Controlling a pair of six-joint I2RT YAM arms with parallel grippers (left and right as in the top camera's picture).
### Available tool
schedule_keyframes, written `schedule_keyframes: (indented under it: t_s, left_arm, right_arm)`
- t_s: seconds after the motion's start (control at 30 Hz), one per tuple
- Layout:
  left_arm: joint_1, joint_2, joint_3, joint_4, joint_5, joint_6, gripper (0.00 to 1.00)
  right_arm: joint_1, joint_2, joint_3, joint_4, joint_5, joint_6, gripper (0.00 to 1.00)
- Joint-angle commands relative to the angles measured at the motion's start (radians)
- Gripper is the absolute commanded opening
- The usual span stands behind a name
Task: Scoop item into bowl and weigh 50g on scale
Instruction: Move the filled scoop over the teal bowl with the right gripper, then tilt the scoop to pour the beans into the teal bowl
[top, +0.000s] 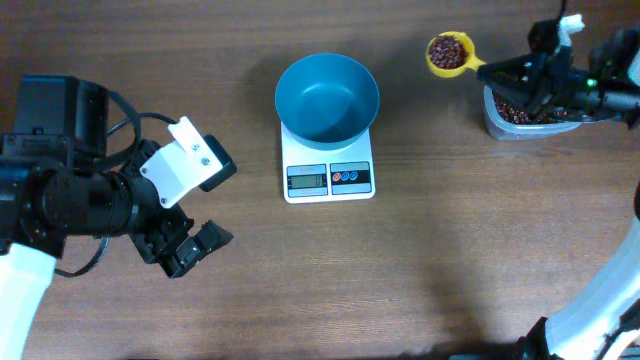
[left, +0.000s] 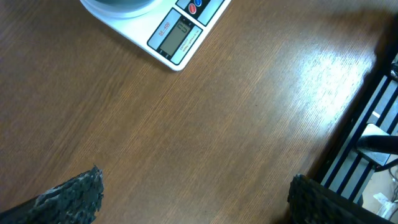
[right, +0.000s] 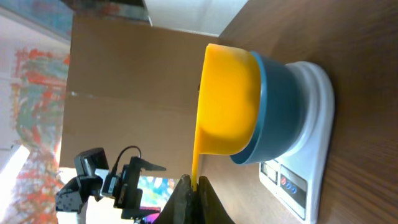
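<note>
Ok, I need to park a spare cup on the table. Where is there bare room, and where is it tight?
Bare table spreads in front of the scale, right of the left gripper. A smaller free patch lies between that gripper and the bowl. Far right is tight: right gripper, scoop and tub crowd together.

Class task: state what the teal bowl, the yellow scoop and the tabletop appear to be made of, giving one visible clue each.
Teal bowl: likely plastic, smooth, uniform colour, soft sheen. Yellow scoop: probably plastic too, opaque, even colour. Tabletop: wood or wood-look laminate; brown grain lines under a glossy glare.
</note>
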Motion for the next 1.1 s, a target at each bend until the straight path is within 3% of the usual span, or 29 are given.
schedule_keyframes:
  t_s: [0.0,0.17,0.27,0.43,0.6,0.73,0.93,1.07]
  left_arm:
    - [0.001,-0.005,-0.002,-0.001,0.017,0.012,0.99]
    - [0.0,-0.005,-0.002,-0.001,0.017,0.012,0.99]
    - [0.0,-0.005,-0.002,-0.001,0.018,0.012,0.99]
    - [0.0,-0.005,-0.002,-0.001,0.017,0.012,0.99]
    - [0.0,-0.005,-0.002,-0.001,0.018,0.012,0.99]
    - [0.0,-0.005,-0.002,-0.001,0.017,0.012,0.99]
    - [0.0,-0.005,-0.002,-0.001,0.017,0.012,0.99]
    - [0.0,-0.005,-0.002,-0.001,0.017,0.012,0.99]
  right_arm:
    - [0.06,0.011,-0.006,0.009,-0.048,-0.015,0.04]
    - [0.191,0.011,-0.006,0.087,-0.048,0.02,0.04]
    - [0.24,0.011,-0.006,0.304,-0.048,0.219,0.04]
    - [0.285,0.011,-0.006,0.506,-0.029,0.396,0.04]
    - [0.328,0.011,-0.006,0.541,0.101,0.397,0.04]
    - [0.338,0.011,-0.006,0.607,0.088,0.39,0.04]
    - [0.337,0.011,-0.006,0.725,0.068,0.294,0.04]
    - [0.338,0.011,-0.006,0.727,0.079,0.152,0.04]
